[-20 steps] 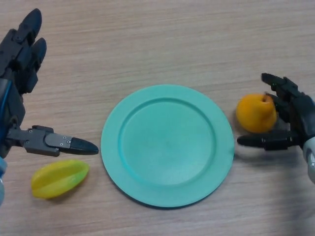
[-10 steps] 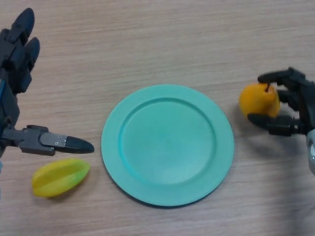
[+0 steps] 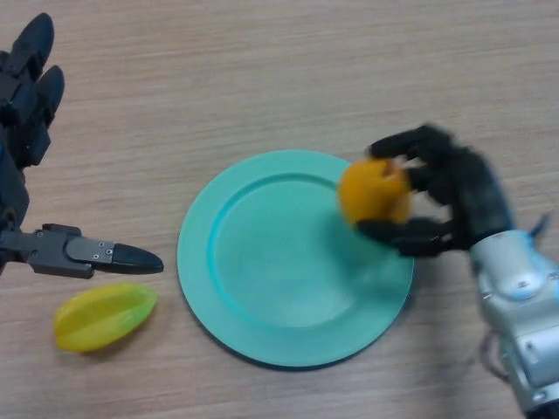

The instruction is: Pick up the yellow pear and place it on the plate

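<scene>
Right hand (image 3: 463, 196) curled round yellow pear (image 3: 373, 192), holding it over the right part of the teal plate (image 3: 262, 323). Left hand (image 3: 26, 175) idle at left edge, fingers straight, above star fruit (image 3: 105, 316). No legible writing.

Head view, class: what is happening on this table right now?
The robot's right hand grips a round orange-yellow pear and holds it over the right side of a round teal plate; it has not let go. The left hand hangs open at the table's left edge, holding nothing. A yellow star fruit lies on the wooden table beside the plate.
</scene>
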`<control>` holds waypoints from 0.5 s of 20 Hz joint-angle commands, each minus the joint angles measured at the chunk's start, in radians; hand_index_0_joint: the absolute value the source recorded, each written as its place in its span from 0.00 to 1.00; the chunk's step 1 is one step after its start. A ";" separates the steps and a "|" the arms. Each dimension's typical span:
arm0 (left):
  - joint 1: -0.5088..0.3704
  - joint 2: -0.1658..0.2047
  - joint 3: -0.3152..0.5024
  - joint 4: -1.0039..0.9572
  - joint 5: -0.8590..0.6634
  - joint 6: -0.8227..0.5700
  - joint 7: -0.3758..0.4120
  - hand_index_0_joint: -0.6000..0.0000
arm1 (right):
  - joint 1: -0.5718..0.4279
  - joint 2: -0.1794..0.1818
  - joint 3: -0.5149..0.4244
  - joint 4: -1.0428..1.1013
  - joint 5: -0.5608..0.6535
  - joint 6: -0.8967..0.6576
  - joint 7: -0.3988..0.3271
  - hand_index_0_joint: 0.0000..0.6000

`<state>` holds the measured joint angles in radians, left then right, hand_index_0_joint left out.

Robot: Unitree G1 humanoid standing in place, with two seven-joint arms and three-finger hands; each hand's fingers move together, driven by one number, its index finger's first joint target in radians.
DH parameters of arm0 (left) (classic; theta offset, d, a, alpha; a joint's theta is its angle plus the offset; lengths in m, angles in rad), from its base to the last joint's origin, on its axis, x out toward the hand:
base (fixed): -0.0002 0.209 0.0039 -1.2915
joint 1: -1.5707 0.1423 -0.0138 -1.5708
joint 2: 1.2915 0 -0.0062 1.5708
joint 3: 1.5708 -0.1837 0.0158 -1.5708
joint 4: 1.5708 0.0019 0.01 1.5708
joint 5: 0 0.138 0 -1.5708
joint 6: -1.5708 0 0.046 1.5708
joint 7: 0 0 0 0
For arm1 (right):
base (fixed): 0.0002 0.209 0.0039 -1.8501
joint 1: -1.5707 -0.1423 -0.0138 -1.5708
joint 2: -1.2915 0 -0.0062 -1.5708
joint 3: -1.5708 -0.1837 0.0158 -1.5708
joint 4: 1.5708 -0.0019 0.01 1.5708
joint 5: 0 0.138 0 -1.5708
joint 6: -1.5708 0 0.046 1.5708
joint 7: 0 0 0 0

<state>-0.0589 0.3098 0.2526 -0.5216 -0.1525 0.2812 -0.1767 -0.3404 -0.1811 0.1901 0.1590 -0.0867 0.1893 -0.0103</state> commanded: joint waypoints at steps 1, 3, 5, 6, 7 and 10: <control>-0.022 0.037 0.079 -0.059 -0.040 -0.091 0.021 1.00 | -0.026 -0.010 0.011 -0.063 0.056 -0.104 -0.082 1.00; -0.013 0.036 0.089 -0.057 -0.044 -0.098 0.017 1.00 | -0.013 -0.009 0.070 -0.037 0.074 -0.131 -0.100 1.00; -0.008 0.040 0.104 -0.062 -0.048 -0.092 0.013 1.00 | -0.003 -0.009 0.106 -0.018 0.067 -0.147 -0.120 1.00; -0.007 0.042 0.111 -0.062 -0.049 -0.090 0.010 1.00 | -0.001 -0.009 0.122 0.003 0.042 -0.144 -0.127 1.00; -0.007 0.042 0.114 -0.061 -0.050 -0.093 0.011 1.00 | 0.005 -0.009 0.127 0.007 0.031 -0.134 -0.125 1.00; -0.003 0.046 0.124 -0.059 -0.047 -0.100 0.010 1.00 | 0.011 -0.009 0.140 -0.010 -0.032 -0.061 -0.080 1.00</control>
<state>-0.0394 0.3110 0.3017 -0.5223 -0.1814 0.2815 -0.1772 -0.2983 -0.1820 0.3436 0.2022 -0.0921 0.1668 -0.0943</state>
